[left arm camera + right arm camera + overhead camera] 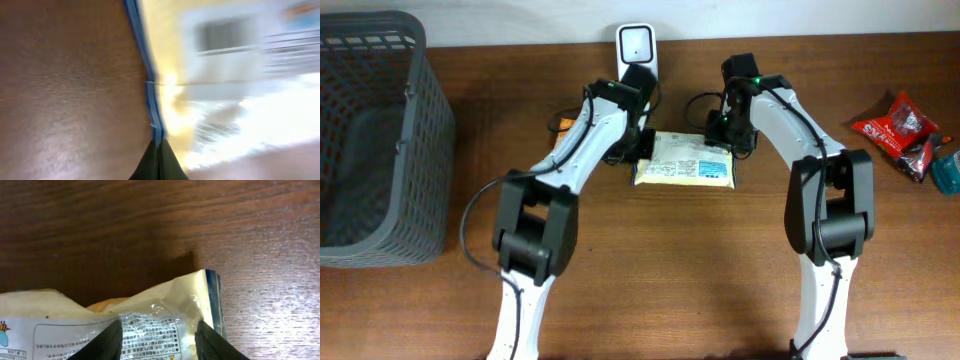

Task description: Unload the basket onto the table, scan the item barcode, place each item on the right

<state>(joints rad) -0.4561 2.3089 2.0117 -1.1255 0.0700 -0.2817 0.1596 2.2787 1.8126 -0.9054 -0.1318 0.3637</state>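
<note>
A: Far left?
B: Grey basket (380, 130) on the table (670, 290).
A: Left gripper (159, 152)?
B: Jaws fully closed, tip at the packet (685, 165)'s blue edge. Can't tell if it pinches it, the wrist view is blurred.
A: Scanner (636, 48)?
B: White, upright at the back, just behind the left gripper.
A: Packet position?
B: Flat mid-table, label up, between both grippers.
A: Right gripper (159, 330)?
B: Jaws partway open, packet's end between the fingers, not squeezed.
A: Far right?
B: Red snack bags (898, 125), bunched together.
</note>
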